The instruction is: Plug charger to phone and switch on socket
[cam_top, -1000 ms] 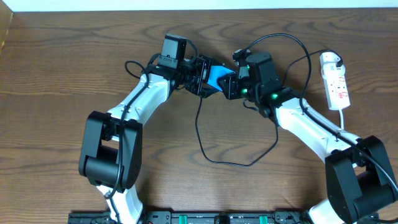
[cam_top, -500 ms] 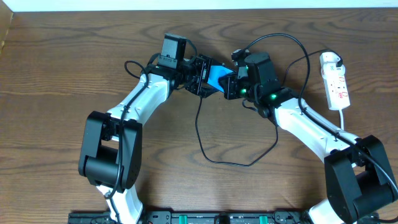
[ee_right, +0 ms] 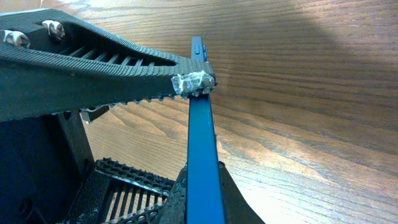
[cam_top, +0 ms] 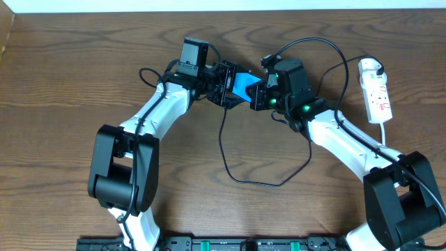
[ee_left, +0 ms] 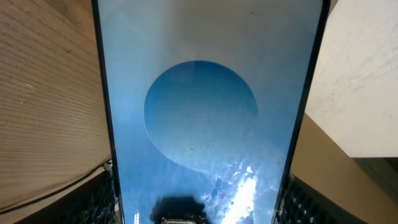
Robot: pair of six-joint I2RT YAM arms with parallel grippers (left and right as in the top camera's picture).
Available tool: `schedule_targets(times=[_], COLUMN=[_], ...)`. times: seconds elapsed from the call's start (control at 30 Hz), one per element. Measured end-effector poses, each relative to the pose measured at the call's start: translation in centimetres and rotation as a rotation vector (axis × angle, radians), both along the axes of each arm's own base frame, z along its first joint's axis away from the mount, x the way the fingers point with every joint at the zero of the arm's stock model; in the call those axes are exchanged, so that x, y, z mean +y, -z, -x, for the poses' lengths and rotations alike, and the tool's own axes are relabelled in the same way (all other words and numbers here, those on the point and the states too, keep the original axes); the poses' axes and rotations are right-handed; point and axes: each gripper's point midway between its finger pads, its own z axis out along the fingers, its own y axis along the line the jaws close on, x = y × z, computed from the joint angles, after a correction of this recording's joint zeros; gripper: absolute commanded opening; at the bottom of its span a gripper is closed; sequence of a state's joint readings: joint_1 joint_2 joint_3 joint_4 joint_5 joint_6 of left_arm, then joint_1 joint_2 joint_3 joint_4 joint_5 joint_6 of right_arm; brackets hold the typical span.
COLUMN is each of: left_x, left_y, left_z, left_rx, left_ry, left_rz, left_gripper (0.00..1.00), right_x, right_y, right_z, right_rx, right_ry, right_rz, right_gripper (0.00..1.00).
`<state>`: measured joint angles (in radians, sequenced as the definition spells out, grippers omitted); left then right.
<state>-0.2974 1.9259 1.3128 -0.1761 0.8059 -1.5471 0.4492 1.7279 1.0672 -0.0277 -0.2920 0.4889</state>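
The left arm (cam_top: 157, 111) and the right arm (cam_top: 348, 143) have white rounded links, and each has a big black block (cam_top: 115, 167) at the end far from its end effector. The left end effector (cam_top: 233, 87) and the right end effector (cam_top: 256, 95) are black, with small green lights (cam_top: 304, 108) just behind the right one. Seen close, a finger (ee_right: 93, 68) is black with fine ribs and two silver screws (ee_right: 50, 28).

— Overhead?
— Fixed high, looking straight down on the whole table (cam_top: 70, 70).
— The wrist cameras?
— Both very near the phone (ee_left: 199, 74): left faces its screen squarely, right sights along its thin edge. Overhead sees it too.
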Motion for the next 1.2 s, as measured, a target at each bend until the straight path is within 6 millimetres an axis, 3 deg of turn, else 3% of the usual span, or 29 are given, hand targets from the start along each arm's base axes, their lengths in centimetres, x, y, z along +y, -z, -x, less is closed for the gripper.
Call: schedule_targets(times=[0.5, 0.6, 0.7, 0.97, 1.2], left_x=[-0.4, -0.2, 0.0, 0.0, -0.5], left_y=[-0.6, -0.4, -0.4, -0.3, -1.9], left_z=[0.0, 0.1, -0.1, -0.2, -1.6], left_rx=[-0.020, -0.017, -0.022, -0.034, -0.273], left_ry=[0.006, 0.003, -0.001, 0.001, 0.097], left_rz=[0.006, -0.005, -0.011, -0.019, -0.032], left_gripper=[0.65, 0.78, 0.84, 0.90, 0.91], right_x=[-1.6, -3.2, -4.8, -4.9, -6.1], right_y=[-0.5, -0.6, -0.5, -0.7, -2.4], right_z=[-0.6, -1.7, -2.5, -2.7, -4.0], right_rx=[0.079, 0.077, 0.077, 0.073, 0.064], right_ry=[0.033, 0.086, 0.136, 0.143, 0.165], right_rz=[-0.118, -0.124, -0.120, -0.133, -0.243], right_gripper=[0.01, 0.01, 0.01, 0.01, 0.01])
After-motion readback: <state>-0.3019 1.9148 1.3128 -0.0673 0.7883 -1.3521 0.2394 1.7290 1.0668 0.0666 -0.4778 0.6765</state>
